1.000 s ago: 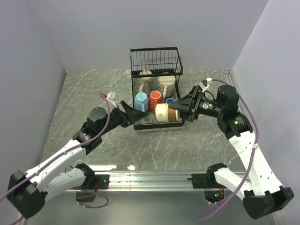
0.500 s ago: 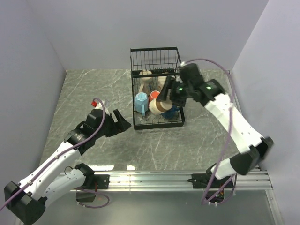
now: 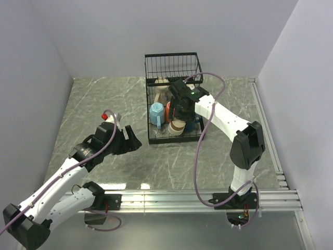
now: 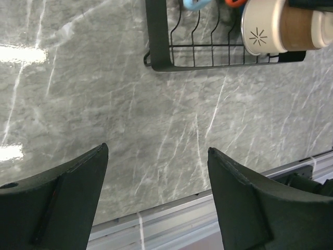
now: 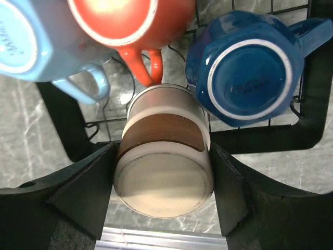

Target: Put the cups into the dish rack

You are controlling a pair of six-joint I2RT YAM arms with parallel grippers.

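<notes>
Near front edge, right gripper (image 3: 179, 115) just swung its pinched cup (image 5: 163, 156) over rack (image 3: 171, 54); release next. Left gripper (image 4: 157, 151) spread.

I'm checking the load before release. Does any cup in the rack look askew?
Yes: the cream cup, clamped in the right gripper, is bottom up but slightly tilted at the dish rack's near edge, while the light blue mug, orange mug and dark blue mug stand bottoms up.

we are seeing light blue mug (image 5: 31, 31), orange mug (image 5: 130, 21), dark blue mug (image 5: 250, 73) sitting upturned in black rack (image 4: 157, 41), brown-banded cream cup (image 5: 164, 172) upturned at its front
</notes>
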